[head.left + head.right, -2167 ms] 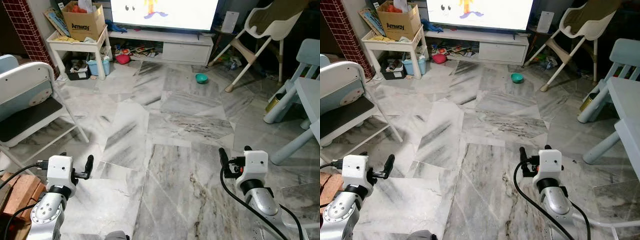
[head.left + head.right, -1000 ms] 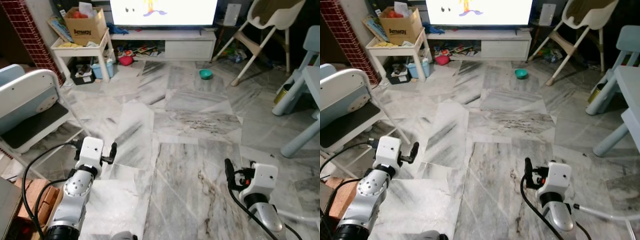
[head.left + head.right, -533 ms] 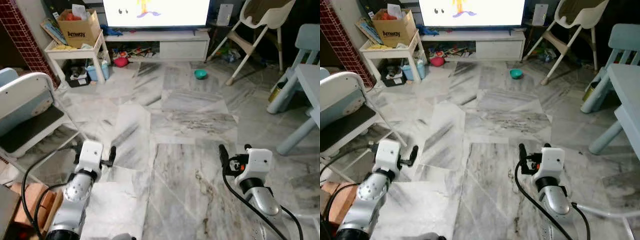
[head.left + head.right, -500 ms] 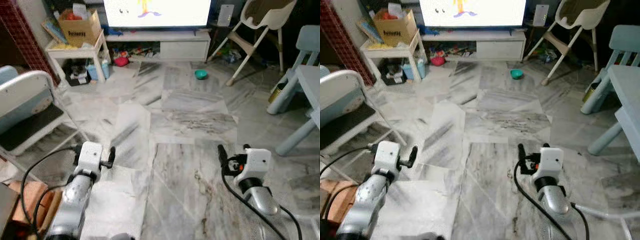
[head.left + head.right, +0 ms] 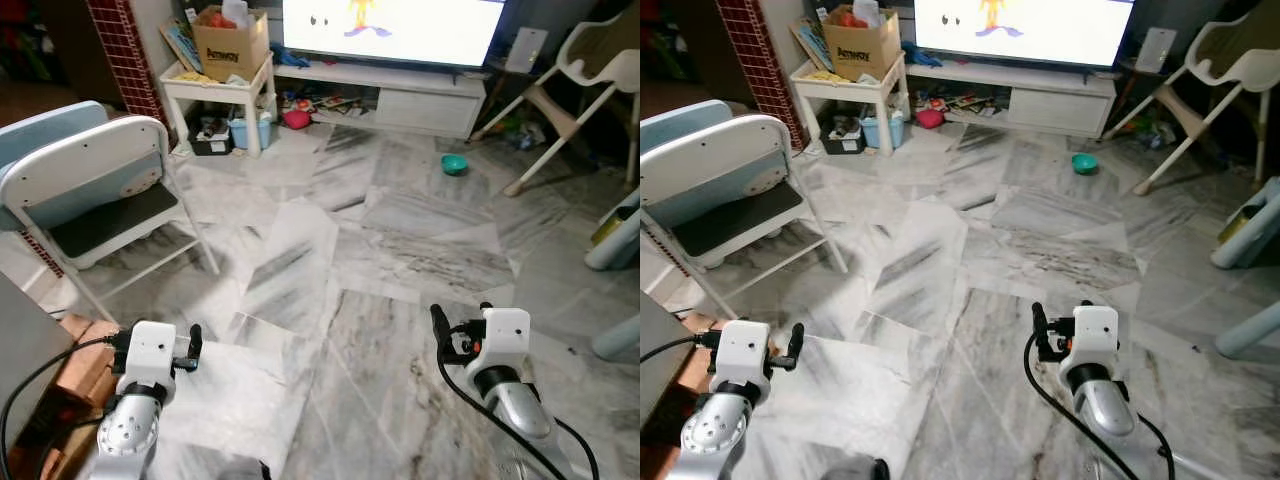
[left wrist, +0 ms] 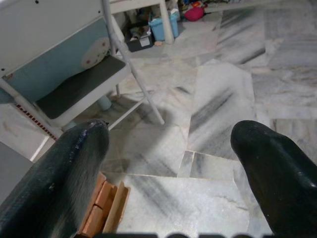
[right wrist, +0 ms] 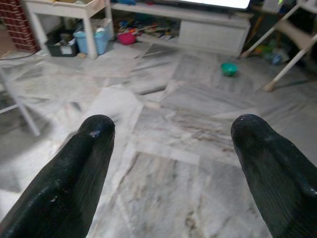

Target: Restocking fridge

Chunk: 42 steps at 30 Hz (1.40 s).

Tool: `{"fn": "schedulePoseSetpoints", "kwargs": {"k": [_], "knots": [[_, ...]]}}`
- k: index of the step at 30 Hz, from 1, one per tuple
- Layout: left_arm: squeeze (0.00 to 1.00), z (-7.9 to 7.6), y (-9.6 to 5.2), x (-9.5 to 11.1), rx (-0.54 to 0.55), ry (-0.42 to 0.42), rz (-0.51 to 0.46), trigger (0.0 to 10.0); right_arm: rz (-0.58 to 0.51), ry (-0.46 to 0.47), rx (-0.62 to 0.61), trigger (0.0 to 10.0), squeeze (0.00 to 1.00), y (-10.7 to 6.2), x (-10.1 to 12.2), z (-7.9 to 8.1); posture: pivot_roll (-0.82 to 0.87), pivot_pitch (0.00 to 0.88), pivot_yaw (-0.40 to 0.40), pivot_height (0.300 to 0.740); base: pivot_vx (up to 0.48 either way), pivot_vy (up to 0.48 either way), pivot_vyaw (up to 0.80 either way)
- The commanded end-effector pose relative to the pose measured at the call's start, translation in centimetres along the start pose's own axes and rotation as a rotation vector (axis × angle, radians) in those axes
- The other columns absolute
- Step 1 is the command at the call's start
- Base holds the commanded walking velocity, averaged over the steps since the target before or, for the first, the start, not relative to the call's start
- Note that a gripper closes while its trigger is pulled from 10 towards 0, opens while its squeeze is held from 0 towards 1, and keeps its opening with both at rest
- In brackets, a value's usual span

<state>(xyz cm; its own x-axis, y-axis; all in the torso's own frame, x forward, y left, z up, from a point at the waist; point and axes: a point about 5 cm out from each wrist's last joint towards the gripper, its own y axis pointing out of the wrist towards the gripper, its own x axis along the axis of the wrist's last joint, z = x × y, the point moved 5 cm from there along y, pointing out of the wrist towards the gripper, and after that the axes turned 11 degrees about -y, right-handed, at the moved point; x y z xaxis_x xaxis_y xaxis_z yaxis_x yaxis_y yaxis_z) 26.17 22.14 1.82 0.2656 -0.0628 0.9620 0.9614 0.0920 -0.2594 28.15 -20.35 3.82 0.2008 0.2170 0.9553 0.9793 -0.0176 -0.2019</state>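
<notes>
Scanning head views: no fridge or stock items made out, so bearing from either gripper cannot be told. Left gripper (image 5: 192, 345) and right gripper (image 5: 437, 322) held low over marble floor (image 5: 400, 230), both empty. White chair (image 5: 90, 190) at left, TV bench (image 5: 400, 95) at far wall, teal bowl (image 5: 455, 163) mid-floor; open room ahead between them.

Left wrist view: fingers (image 6: 64, 168) spread wide, nothing pinched, chair legs near, bricks (image 6: 101, 206) close below.

Right wrist view: fingers (image 7: 79, 163) spread, nothing held, clear floor toward bench.
</notes>
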Motion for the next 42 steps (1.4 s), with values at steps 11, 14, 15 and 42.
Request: {"fn": "schedulePoseSetpoints", "kwargs": {"k": [11, 14, 15, 42], "knots": [[0.0, 0.4, 0.7, 0.6, 0.054, -0.093, -0.011, 10.0, -0.005, 0.035, -0.016, 10.0, 0.0, 0.6, 0.1, 0.2, 0.02, 0.0, -0.046, 0.74, 0.0, 0.0, 0.0], [0.0, 0.0, 0.9, 0.7, 0.042, -0.08, -0.008, 10.0, -0.013, 0.053, -0.014, 10.0, 0.0, 1.2, 0.5, 0.4, 0.03, 0.0, -0.044, 0.74, 0.0, 0.0, 0.0], [0.0, 0.0, 1.0, 0.7, 0.04, -0.08, -0.008, 10.0, -0.014, 0.055, -0.011, 10.0, 0.0, 1.3, 0.6, 0.4, 0.03, 0.0, -0.044, 0.74, 0.0, 0.0, 0.0], [0.0, 0.1, 2.0, 1.3, 0.037, -0.051, -0.019, 10.0, -0.025, 0.048, -0.01, 10.0, 0.0, 1.8, 0.9, 0.9, 0.02, 0.0, -0.037, 0.74, -0.171, 0.304, 0.0]]}}
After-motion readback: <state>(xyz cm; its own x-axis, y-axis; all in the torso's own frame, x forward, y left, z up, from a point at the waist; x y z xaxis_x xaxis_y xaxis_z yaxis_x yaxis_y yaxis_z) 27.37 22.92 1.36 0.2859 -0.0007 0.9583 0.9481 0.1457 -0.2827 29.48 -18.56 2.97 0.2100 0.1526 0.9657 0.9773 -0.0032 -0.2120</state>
